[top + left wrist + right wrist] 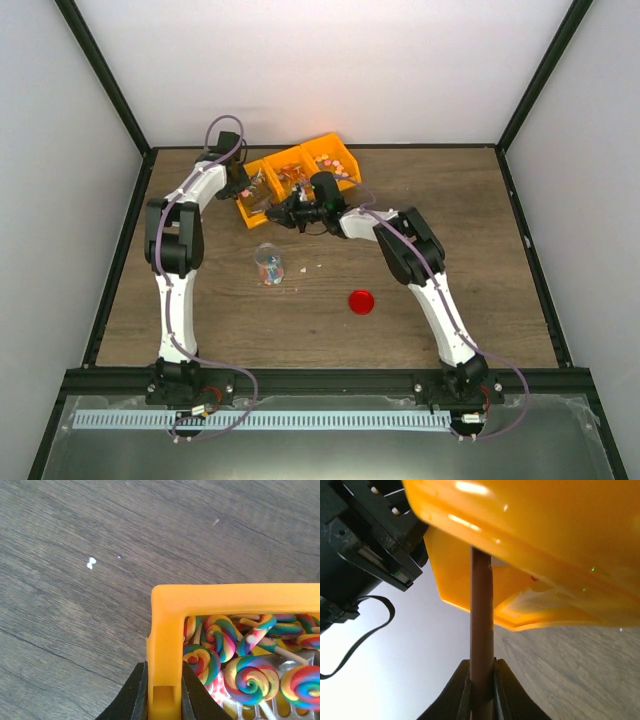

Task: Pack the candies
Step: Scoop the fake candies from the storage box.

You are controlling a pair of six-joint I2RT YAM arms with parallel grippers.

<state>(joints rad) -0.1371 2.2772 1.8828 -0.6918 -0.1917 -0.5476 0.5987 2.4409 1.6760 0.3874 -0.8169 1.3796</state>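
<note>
Three yellow bins (292, 178) stand at the back centre of the table. The right-hand bin holds tiny pink and white candies (326, 160). A small clear jar (268, 264) with a few coloured candies inside stands in front of the bins. My left gripper (243, 190) is shut on the wall of the left bin (165, 625), which is full of rainbow swirl lollipops (252, 677). The left gripper (164, 667) has one finger on either side of the wall. My right gripper (283, 214) (481, 662) is shut on a brown stick (481, 615) that reaches up beneath a yellow bin (545, 530).
A round red lid (361, 301) lies on the table right of the jar. A few loose crumbs (305, 268) lie beside the jar, and one white bit (91, 563) lies near the left bin. White walls with black posts enclose the table.
</note>
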